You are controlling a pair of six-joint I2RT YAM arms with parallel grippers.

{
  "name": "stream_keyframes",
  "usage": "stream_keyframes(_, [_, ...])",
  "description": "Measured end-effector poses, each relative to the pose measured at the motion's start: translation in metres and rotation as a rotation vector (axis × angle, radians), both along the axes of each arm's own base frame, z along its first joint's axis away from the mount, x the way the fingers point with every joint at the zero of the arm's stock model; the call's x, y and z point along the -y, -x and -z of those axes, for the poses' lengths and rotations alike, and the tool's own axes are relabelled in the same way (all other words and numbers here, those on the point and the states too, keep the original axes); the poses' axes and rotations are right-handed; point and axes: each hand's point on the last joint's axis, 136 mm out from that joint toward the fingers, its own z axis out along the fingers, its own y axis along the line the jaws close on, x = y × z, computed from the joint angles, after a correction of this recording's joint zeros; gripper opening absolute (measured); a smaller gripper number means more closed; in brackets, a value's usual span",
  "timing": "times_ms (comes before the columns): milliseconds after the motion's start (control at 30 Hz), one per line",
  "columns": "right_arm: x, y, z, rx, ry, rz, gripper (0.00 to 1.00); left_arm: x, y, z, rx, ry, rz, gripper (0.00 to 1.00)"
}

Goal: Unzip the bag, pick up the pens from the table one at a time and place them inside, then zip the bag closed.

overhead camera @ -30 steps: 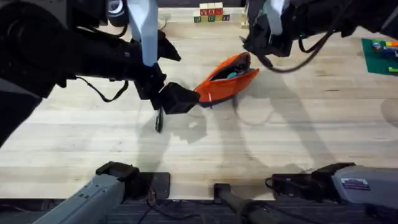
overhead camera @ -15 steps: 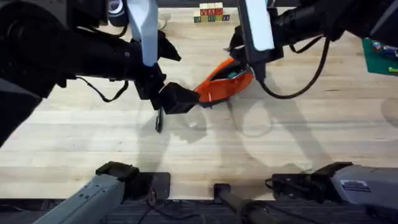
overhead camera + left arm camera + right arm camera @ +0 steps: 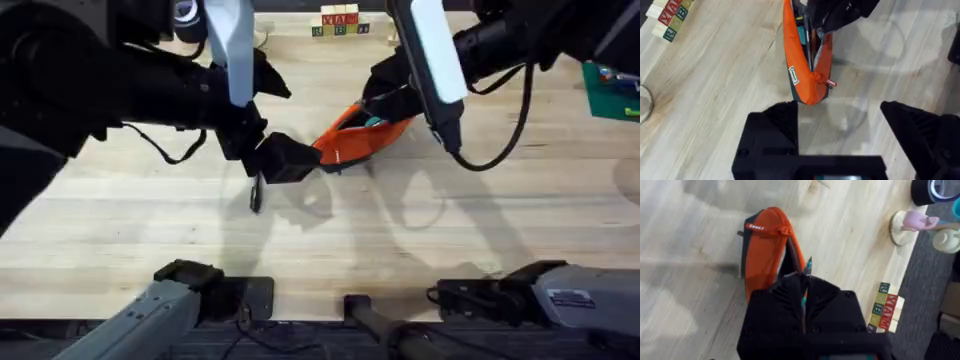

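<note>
Overhead inspector: bag lies mid-table, unzipped; right gripper pinches a pen into its mouth.

Second: left gripper, spread, flanks the bag's end. Next, release inside.

The bag is an orange pouch with a dark base. It lies on the table, in the middle far part, with its long side diagonal. Its zipper is open along the top, and a teal item shows inside the dark opening. One dark pen lies on the table to the left of the bag, apart from it, and is partly hidden.
</note>
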Motion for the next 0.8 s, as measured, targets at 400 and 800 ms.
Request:
stream_keyframes(400, [0.001,0.004,0.022,-0.066,0.037,-0.030,0.031,0.000,0.000,0.000,0.000,0.000,0.000,0.993])
stream_keyframes(800, [-0.001,0.000,0.052,-0.143,0.066,-0.033,0.031,0.000,0.000,0.000,0.000,0.000,0.000,0.993])
